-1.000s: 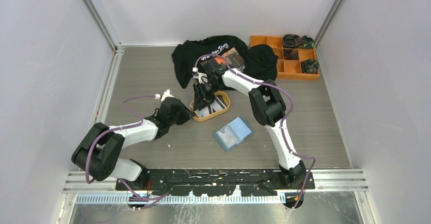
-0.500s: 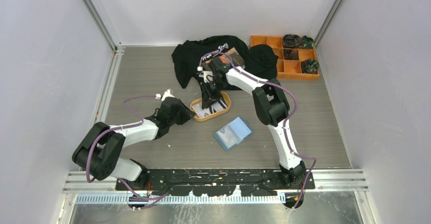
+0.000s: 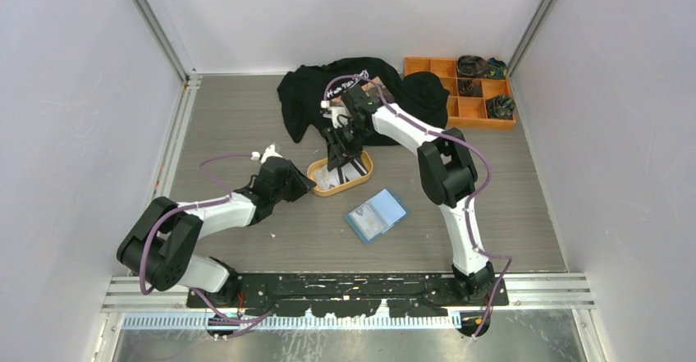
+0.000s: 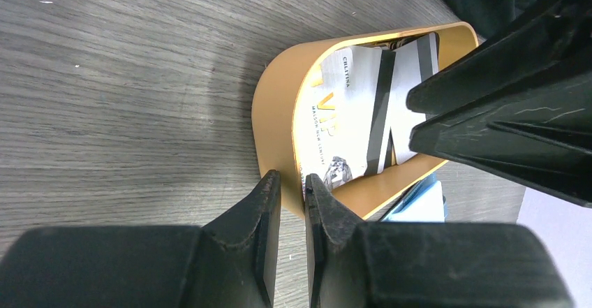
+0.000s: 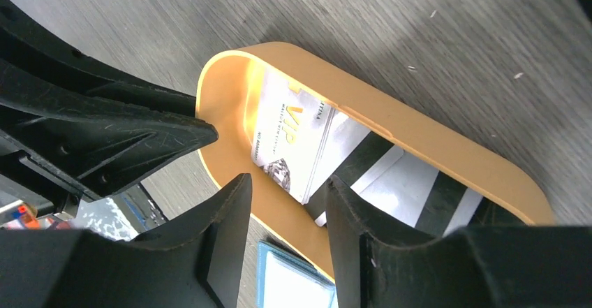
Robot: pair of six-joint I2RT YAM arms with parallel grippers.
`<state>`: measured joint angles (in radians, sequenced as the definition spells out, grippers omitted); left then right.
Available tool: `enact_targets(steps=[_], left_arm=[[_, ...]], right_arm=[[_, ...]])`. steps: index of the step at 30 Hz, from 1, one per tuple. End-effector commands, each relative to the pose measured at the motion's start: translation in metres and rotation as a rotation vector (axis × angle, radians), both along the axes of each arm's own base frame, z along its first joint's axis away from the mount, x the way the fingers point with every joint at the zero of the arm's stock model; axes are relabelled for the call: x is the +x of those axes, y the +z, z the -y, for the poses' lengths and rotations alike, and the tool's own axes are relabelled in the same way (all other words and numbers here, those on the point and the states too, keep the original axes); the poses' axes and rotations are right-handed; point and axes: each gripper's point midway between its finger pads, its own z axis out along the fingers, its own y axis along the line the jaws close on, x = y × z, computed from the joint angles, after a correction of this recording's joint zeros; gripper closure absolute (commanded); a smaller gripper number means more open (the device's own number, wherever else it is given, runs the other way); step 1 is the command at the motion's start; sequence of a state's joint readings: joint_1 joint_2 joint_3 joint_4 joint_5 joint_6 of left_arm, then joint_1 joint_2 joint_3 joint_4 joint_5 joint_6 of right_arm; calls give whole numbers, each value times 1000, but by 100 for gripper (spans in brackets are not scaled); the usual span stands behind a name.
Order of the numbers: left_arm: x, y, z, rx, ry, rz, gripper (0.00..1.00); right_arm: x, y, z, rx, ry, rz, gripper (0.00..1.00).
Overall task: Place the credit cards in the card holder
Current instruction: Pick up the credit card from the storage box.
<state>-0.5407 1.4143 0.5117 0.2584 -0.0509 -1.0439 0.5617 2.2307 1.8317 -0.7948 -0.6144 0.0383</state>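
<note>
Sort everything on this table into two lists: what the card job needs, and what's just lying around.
For the job:
credit cards, lying in the oval tray
card holder, lying open near the tray

Just lying about:
black garment
orange compartment box, with dark bundles in it

- Moved the right gripper [image 3: 336, 161] rightward and a little farther, from the left end of the orange tray [image 3: 354, 185] to over its middle.
- Swung the right elbow [image 3: 447, 177] to the right.
- Uncovered more of the white cards [image 3: 326, 180] at the tray's left end.
</note>
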Motion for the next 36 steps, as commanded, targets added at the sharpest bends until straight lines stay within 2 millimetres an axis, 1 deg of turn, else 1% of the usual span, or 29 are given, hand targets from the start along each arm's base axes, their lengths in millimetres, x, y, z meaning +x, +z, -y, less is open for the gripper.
enact_targets(steps=[1,5,10,12,16,20,27,30,36], left_arm=[[2,3,5,-25,-21,19,81],[2,3,5,-27,-22,20,81],[2,3,5,-29,-24,19,81],[2,2,6,-30,-25,19,81],[2,3,7,-33,-28,20,81],[2,3,7,-36,-28,20,82],[3,3,7,-37,-31,21,81],[2,2,7,-36,-32,21,82],[2,3,7,-39,-32,23,81]], right_arm=[[13,24,9,-19,-27,111,51],[16,10,13,-48,-63,76,51],[25,6,22,-72,-101,88,50],[25,2,24,-77,-109,79,50],[17,-9,17,-49,-106,5,50],[13,-15,8,-8,-120,-54,50],[8,-15,-13,87,-144,-147,51],[6,-10,-19,132,-147,-175,52],[1,7,-32,235,-139,-227,54]])
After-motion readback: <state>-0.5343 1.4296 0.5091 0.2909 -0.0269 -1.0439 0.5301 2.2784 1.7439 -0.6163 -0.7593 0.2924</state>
